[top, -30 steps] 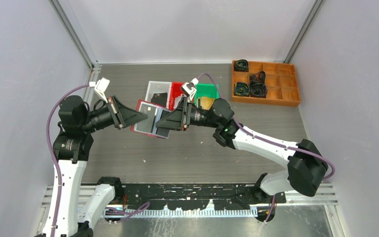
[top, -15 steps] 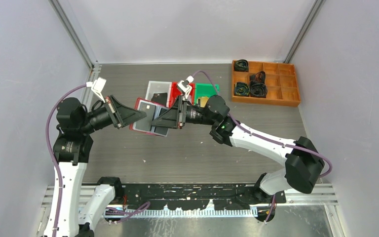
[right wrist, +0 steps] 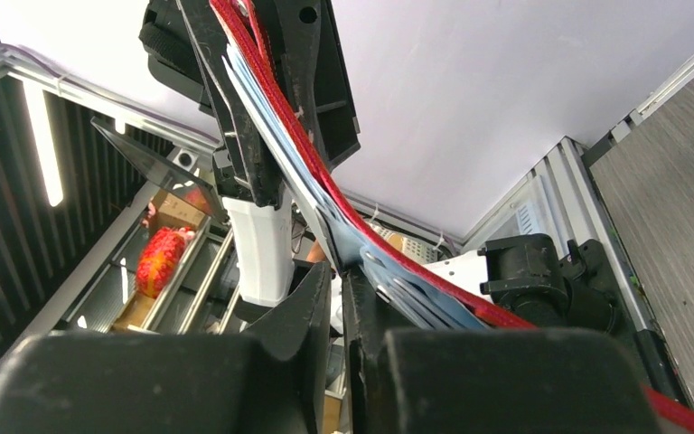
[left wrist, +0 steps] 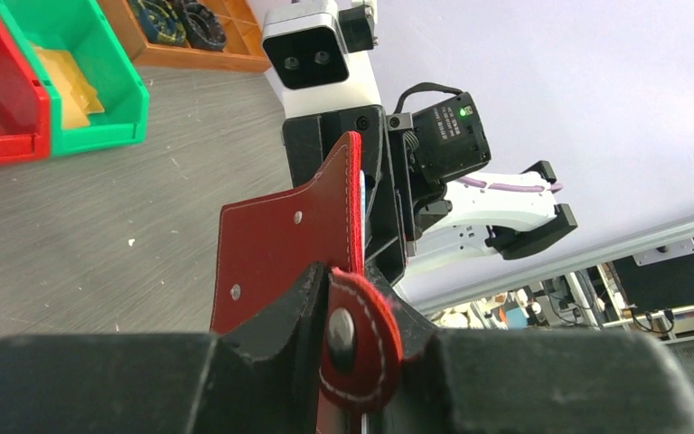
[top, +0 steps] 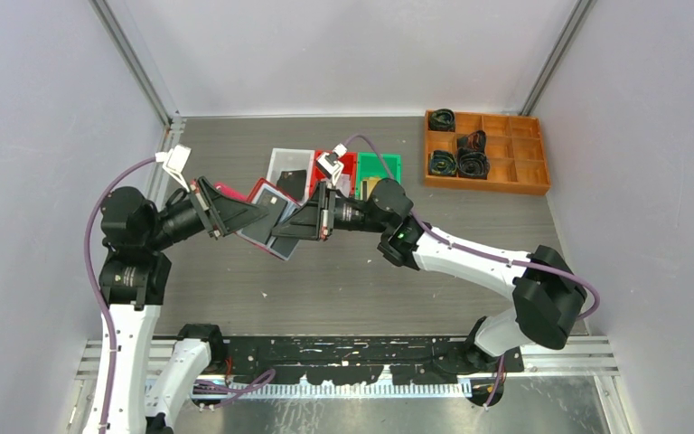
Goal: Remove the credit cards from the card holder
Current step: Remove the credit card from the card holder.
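Grey wood-grain tabletop [top: 343,289] lies between pale walls, and above its left-centre the card holder [top: 265,196] hangs in the air, tilted and open, between the two arms. Its red cover faces the left wrist camera, snap tab in front, while its clear-sleeved inside is mostly hidden there. The left gripper [top: 255,213] clamps the holder at the tab end. The right gripper [top: 276,233] has its fingers nearly together on thin pale layers at the holder's open edge; whether that is a card or a sleeve is hard to make out. A dark panel lies inside the holder's lower side. Behind them, toward the far edge, stand a clear bin [top: 282,159] holding a black card [top: 295,181], a red bin [top: 351,161] largely covered by the right wrist, and a green bin [top: 389,163] with a gold card [top: 376,188]. An orange tray [top: 483,187] with coiled black straps [top: 473,164] sits at the far right corner. Bare tabletop runs along the near edge.
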{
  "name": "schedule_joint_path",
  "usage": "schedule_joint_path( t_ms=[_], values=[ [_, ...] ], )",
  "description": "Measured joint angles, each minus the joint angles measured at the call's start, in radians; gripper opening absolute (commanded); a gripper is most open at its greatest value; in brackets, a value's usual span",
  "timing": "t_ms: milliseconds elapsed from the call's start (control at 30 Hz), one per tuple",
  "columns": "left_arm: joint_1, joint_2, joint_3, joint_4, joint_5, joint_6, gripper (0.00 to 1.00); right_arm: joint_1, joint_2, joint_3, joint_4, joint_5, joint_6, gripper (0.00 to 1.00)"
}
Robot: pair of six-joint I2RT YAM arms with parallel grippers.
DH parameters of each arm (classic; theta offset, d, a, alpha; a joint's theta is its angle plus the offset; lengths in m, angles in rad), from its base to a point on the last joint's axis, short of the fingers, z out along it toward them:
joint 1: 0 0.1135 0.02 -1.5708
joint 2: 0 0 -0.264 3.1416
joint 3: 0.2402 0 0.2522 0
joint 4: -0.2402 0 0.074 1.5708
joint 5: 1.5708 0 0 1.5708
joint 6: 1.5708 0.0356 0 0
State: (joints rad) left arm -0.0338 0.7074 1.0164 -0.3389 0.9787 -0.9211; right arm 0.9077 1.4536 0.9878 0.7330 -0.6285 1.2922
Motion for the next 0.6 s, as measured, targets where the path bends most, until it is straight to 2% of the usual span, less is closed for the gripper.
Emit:
schedule_joint_path(
  t_ms=[167, 300, 400, 600],
  values=[
    [-0.001, -0.003, -0.011, 0.010, 0.013, -0.015, 0.20, 0.003, 0.000, -0.014, 0.016, 0.003, 0.002, 0.11],
    [-0.002, -0.005, -0.014, 0.010, 0.013, -0.014, 0.13, 0.003, 0.000, -0.025, 0.028, 0.014, 0.001, 0.11],
    [-0.002, -0.003, -0.014, 0.005, 0.003, -0.008, 0.01, 0.004, -0.007, -0.039, 0.047, 0.022, 0.000, 0.32],
    [-0.004, -0.009, -0.013, -0.027, -0.030, 0.007, 0.00, 0.007, -0.024, -0.066, 0.089, 0.071, 0.001, 0.36]
  ],
)
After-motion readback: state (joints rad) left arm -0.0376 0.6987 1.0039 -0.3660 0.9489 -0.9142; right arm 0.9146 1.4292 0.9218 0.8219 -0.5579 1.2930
